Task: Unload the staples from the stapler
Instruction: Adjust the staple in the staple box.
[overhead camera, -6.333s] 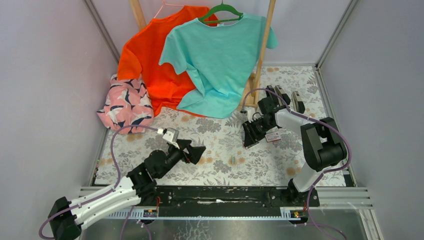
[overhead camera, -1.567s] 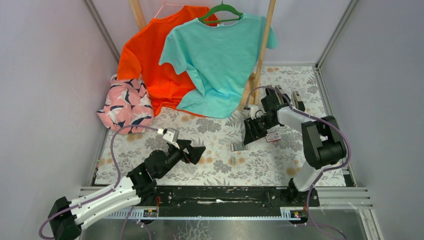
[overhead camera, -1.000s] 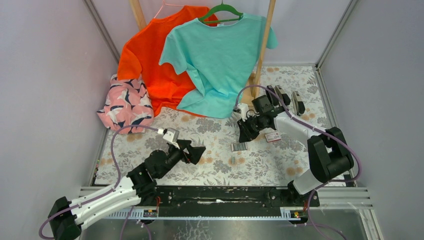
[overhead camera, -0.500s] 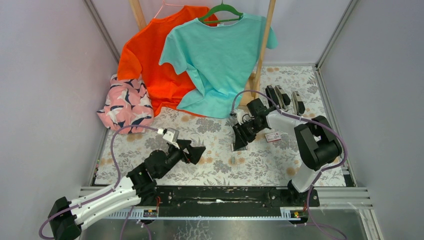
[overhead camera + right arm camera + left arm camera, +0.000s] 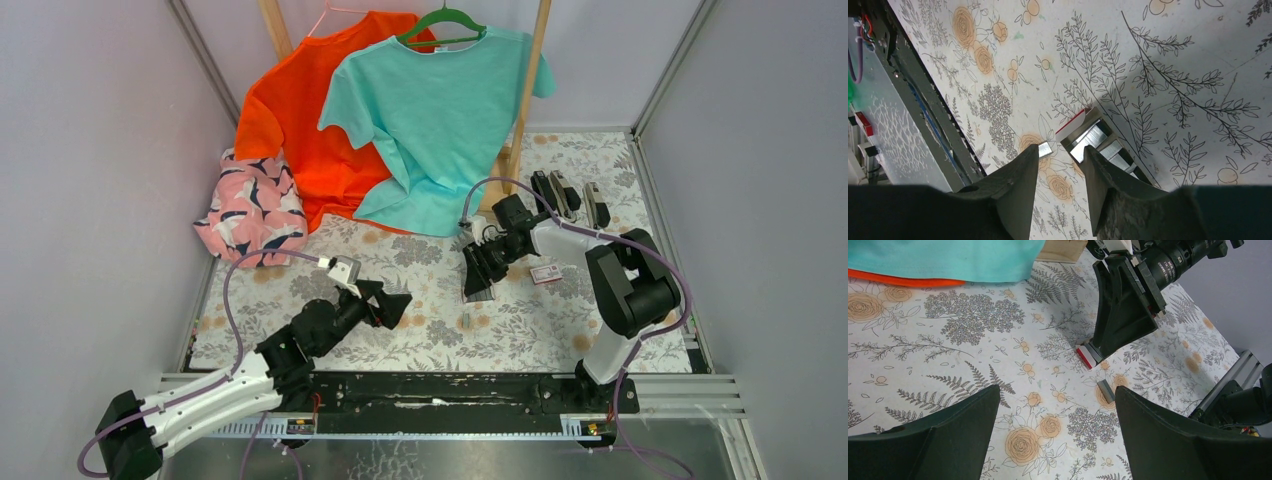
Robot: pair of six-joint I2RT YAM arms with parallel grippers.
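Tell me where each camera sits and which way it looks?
Top: above and behind, looking down at the flowery tablecloth; left gripper and right gripper show.
Left wrist: behind the open left gripper, looking across at the right gripper.
Right wrist: looking down at the cloth; its own black fingers show.
Shared: both wrist views see the short silvery staple strip.

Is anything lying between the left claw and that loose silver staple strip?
No: only bare flowered tablecloth separates left gripper and staple strip, per the top view.

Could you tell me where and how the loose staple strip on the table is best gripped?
Probably at mid-length, across its narrow width, coming straight down: the loose staple strip lies flat on the table, offering only its long sides.
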